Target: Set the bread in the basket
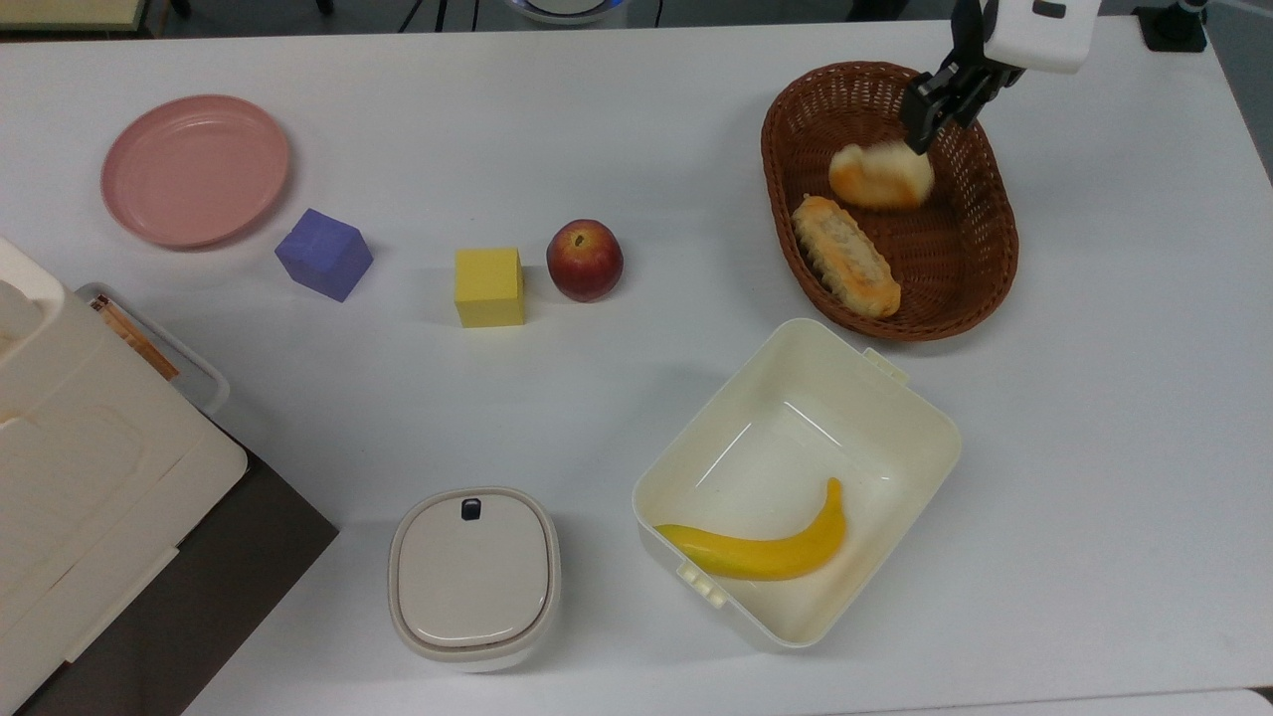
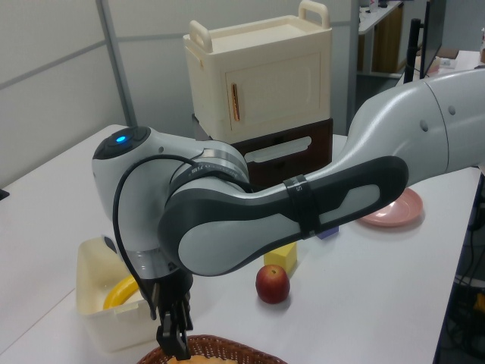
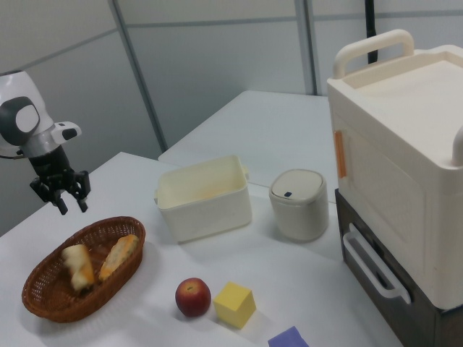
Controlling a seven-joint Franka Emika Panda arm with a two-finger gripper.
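White table (image 1: 597, 129): bread (image 1: 881, 176) lies in the basket (image 1: 980, 288), hand (image 3: 69, 200) above, fingers apart, holding nothing

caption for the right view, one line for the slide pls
Open gripper above the wicker basket, the bread released inside beside a longer roll; apple and yellow cube nearby.

1. The basket (image 1: 985, 288) is dark-brown woven wicker, rough and ribbed;
2. the bread (image 1: 881, 175) looks matt and foamy;
3. the cream box (image 1: 900, 462) is smooth, slightly glossy plastic;
4. the desk (image 1: 597, 129) is smooth, matt white;
5. the pink plate (image 1: 194, 169) looks glossy plastic.
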